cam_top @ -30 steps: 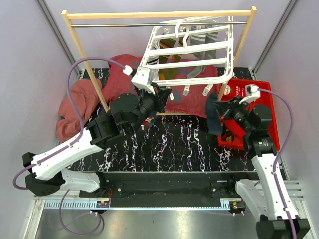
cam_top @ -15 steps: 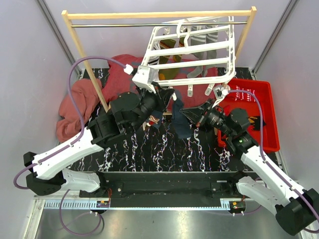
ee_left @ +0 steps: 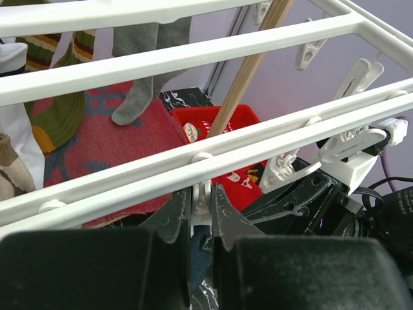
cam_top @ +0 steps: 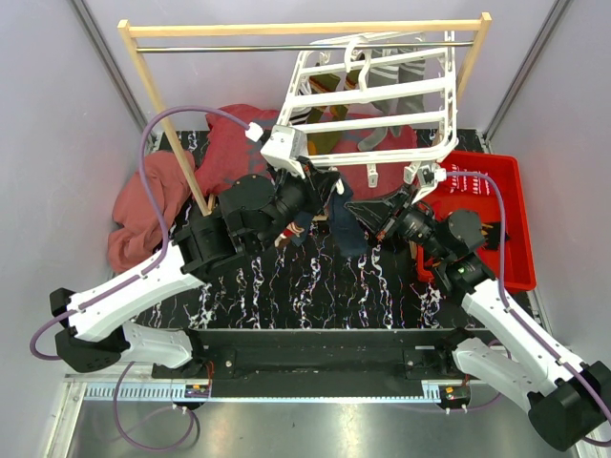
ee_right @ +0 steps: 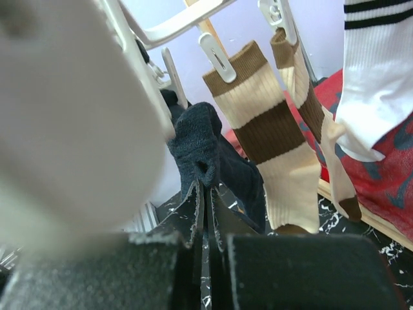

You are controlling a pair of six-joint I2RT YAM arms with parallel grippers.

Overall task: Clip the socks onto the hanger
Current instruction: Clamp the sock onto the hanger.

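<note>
The white hanger (cam_top: 382,95) hangs tilted from the wooden rail, with several socks clipped under it. My left gripper (cam_top: 323,186) is at its near left edge, shut on a white clip (ee_left: 202,188) that dangles from the front bar (ee_left: 193,161). My right gripper (cam_top: 357,212) is shut on a navy sock (cam_top: 348,237) and holds its cuff just under that clip; the sock shows between the left jaws (ee_left: 197,248). In the right wrist view the jaws (ee_right: 205,187) pinch the navy sock (ee_right: 200,139) beside clipped beige-brown striped socks (ee_right: 271,129) and a white striped sock (ee_right: 374,90).
A red tray (cam_top: 498,181) sits at the right behind my right arm. Large red cloths (cam_top: 143,205) lie at the left and under the hanger. The wooden rail frame (cam_top: 286,29) spans the back, its left post (cam_top: 172,134) close to my left arm.
My right arm has swung left from the red tray, carrying the navy sock up to my left gripper. My left gripper and the hanger's corner shifted slightly right.
</note>
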